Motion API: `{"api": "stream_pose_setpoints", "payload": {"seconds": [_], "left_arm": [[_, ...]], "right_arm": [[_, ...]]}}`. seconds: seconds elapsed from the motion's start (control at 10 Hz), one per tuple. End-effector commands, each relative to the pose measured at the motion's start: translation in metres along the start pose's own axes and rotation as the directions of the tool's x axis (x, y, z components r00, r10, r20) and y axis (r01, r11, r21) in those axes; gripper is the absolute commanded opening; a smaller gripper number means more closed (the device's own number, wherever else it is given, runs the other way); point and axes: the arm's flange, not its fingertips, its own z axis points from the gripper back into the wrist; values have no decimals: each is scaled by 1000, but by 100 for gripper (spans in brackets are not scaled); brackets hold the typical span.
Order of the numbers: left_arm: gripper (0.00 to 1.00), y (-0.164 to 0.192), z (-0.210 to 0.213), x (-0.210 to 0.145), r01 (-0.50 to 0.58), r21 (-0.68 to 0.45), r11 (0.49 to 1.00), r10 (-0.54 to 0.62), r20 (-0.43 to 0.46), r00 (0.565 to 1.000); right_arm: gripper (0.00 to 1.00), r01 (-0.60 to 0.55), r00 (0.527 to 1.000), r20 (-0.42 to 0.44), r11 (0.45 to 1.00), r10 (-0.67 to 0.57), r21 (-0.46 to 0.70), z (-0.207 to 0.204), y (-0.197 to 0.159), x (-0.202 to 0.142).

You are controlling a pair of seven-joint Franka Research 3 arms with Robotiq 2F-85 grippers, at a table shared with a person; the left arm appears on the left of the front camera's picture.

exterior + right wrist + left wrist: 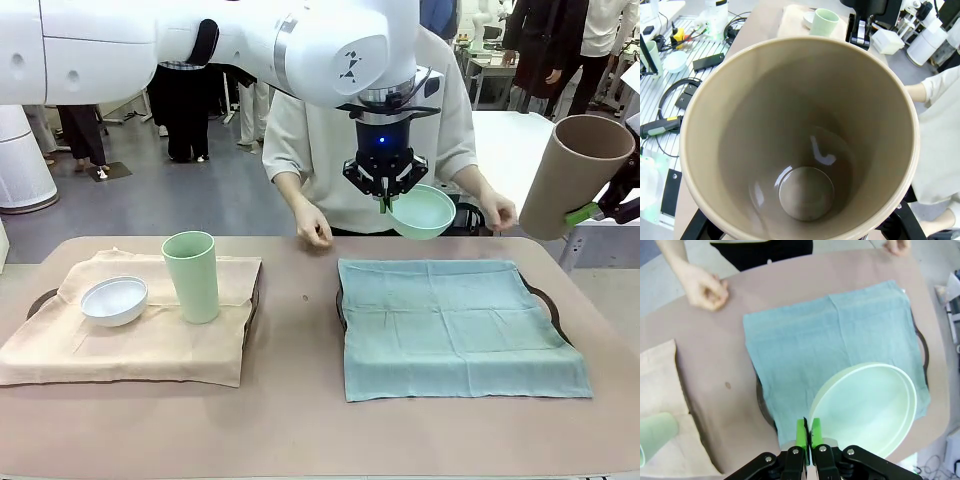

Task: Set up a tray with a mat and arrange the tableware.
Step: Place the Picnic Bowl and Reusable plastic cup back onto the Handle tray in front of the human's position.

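From the front, the left pincer [386, 198] hangs above the far edge of the bench [300, 420], closed on the rim of the mint green bowl [424, 211], which tilts in the air above the far side of the blue-green mat [455, 325]. That mat covers a dark tray [545, 296] on the right half of the bench. At the picture's right edge the right pincer [585, 213] holds the tan-brown cup [572, 175] aloft and tilted, a green pad pressed against its lower side; its other finger is hidden behind the cup. On the left half, a beige mat [140, 340] lies over a second tray [38, 302], with the white bowl [114, 299] and the upright pale green cup [192, 275] standing on it, near each other but apart. A person [330, 140] stands at the far side, both hands resting at the bench's edge.

In the left wrist view, the pincer's green pads [801, 432] pinch the bowl's [865, 410] rim between them, almost closed. The bowl hangs over the blue-green mat [830, 340], whose tray [926, 347] edge peeks out at the side. A person's hand [707, 290] rests on the bench [715, 370], and the pale green cup [655, 432] shows in the lower left corner on the beige mat [660, 370].

In the right wrist view, the tan-brown cup [800, 140] is seen straight down its open mouth. Its pincer is partly hidden behind the cup here. Beyond the rim stands the pale green cup [825, 21].
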Motion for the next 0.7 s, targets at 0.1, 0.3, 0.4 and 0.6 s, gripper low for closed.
{"api": "stream_pose_setpoints", "payload": {"seconds": [0.1, 0.3, 0.4, 0.6], "left_arm": [[0, 0, 3, 2, 11, -23, 1000, -11, -6, 1000], [4, 0, 0, 0, 0, 0, 1000, 0, 0, 1000], [4, 4, -15, 2, 13, -12, 1000, -13, -24, 1000], [4, 10, -46, 6, 29, -40, 999, -31, -72, 997]], "right_arm": [[22, -2, 1000, -7, 1000, 2, 2, -1, 0, -1], [81, 53, 998, 17, 999, -53, 10, -8, -10, -13], [81, 83, 995, 47, 995, -86, 54, -20, -20, -30], [81, 170, 982, 65, 978, -179, 123, -58, -41, -62]]}}
